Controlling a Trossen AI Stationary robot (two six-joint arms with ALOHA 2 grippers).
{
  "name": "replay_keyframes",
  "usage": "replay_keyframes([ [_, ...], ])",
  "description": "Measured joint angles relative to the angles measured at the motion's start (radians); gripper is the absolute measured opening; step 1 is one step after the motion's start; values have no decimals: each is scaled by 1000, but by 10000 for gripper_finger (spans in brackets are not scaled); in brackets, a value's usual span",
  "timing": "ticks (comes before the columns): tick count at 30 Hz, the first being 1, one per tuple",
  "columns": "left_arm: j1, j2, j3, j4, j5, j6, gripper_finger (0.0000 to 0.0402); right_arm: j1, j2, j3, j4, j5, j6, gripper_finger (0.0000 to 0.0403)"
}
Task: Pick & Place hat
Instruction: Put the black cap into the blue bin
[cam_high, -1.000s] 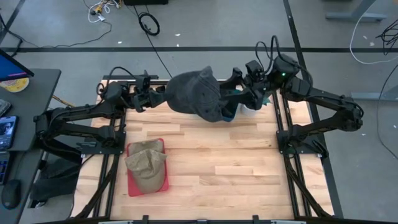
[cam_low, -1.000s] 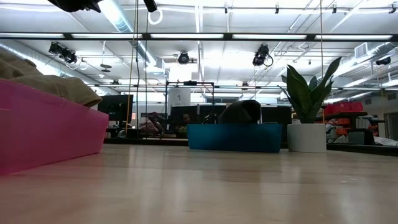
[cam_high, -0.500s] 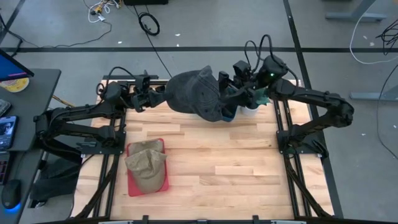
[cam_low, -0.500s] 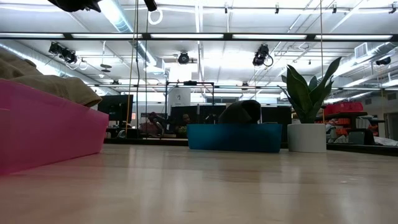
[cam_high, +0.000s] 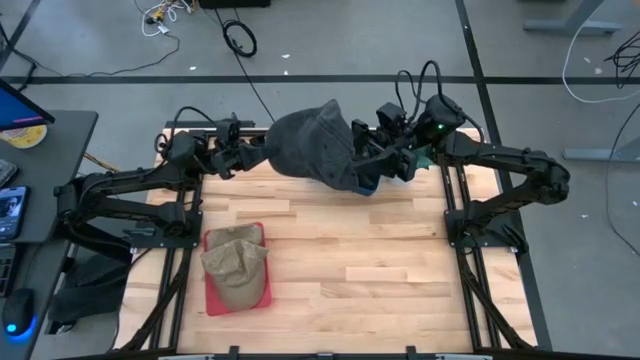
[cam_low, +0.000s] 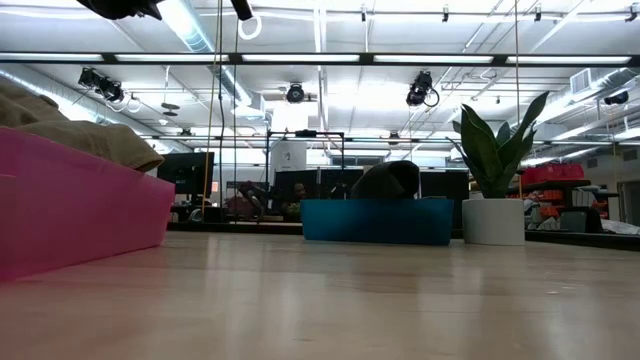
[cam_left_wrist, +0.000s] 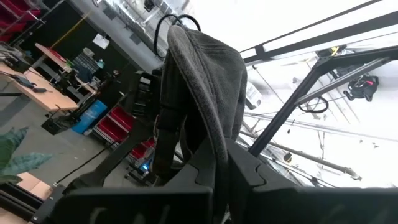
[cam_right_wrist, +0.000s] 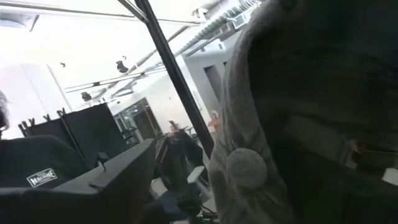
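A dark grey hat (cam_high: 315, 148) hangs in the air over the table's far middle, held between my two arms. My left gripper (cam_high: 258, 156) is at the hat's left side, shut on it. The hat also shows in the left wrist view (cam_left_wrist: 202, 81). My right gripper (cam_high: 366, 160) is at the hat's right side, open. In the right wrist view the hat (cam_right_wrist: 298, 112) with its top button (cam_right_wrist: 247, 168) covers one finger. The other finger (cam_right_wrist: 109, 186) stands well apart from the cloth. My left gripper pinches a fold of the hat's cloth (cam_left_wrist: 219, 163) between its two fingers, at the hat's left side. The fingers come about level from the table's left. The hat is lifted clear of the table and stands up beyond the fingers. My right gripper: I cannot tell whether it touches the hat, which hides one finger.
A blue bin (cam_low: 375, 222) with another dark hat (cam_low: 388, 180) stands at the far right, partly under the held hat (cam_high: 372, 186). A potted plant (cam_low: 495, 150) stands beside it. A pink tray (cam_high: 214, 296) at the near left holds a tan hat (cam_high: 235, 262).
My right gripper has moved toward the table's left, up against the right side of the held hat. The hat stays lifted in my left gripper.
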Motion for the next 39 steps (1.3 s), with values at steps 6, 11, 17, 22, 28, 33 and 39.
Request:
replay_keyframes([
  [6,23,1,0,-12,-14,8,11,30,0,0,5,0,5,313],
  [11,37,1,0,-12,-11,8,11,59,0,0,9,-14,8,304],
  [17,38,1,0,-28,-14,3,11,60,0,0,7,29,-1,288],
  [22,38,1,0,-49,-15,3,11,58,0,0,4,57,-22,248],
  [28,37,1,0,-63,-12,5,11,57,1,0,-9,58,-26,140],
  [33,37,1,0,-65,-10,7,11,55,1,0,-11,58,-26,26],
  [39,38,1,0,-69,-22,23,50,37,1,0,-10,53,26,25],
])
